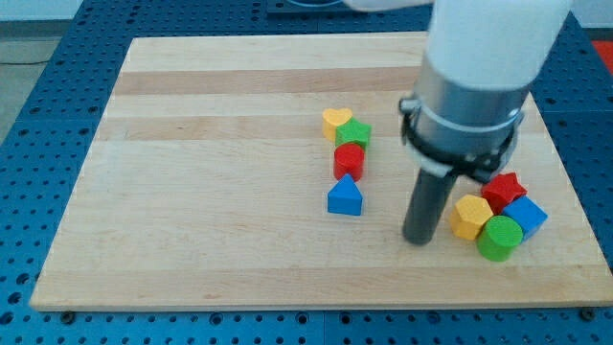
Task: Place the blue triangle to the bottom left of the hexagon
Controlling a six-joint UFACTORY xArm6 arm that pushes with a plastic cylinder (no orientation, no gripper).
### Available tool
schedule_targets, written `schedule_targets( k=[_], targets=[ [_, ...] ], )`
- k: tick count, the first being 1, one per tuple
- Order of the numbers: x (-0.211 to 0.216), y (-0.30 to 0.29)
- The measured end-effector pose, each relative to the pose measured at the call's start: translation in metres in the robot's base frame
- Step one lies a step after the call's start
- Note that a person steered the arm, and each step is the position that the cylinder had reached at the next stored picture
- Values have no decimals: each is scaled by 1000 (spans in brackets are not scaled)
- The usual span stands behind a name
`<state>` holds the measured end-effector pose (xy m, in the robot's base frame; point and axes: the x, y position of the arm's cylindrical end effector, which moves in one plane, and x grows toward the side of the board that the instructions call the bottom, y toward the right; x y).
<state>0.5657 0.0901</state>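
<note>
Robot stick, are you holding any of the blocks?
No, nothing is held. My tip stands on bare board between the blue triangle and the yellow block.

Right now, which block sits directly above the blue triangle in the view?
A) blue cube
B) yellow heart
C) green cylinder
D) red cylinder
D: the red cylinder touches the top of the blue triangle, in the column of blocks left of my tip.
</note>
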Motion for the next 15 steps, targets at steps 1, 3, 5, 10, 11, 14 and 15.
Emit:
schedule_targets(
  k=[1,3,5,10,11,14,15],
  targets=[
    [11,-70],
    [-50,-132],
    [-66,-36],
    [-10,-13],
    [-3,-10],
    [-2,23],
    [-2,18]
  ],
)
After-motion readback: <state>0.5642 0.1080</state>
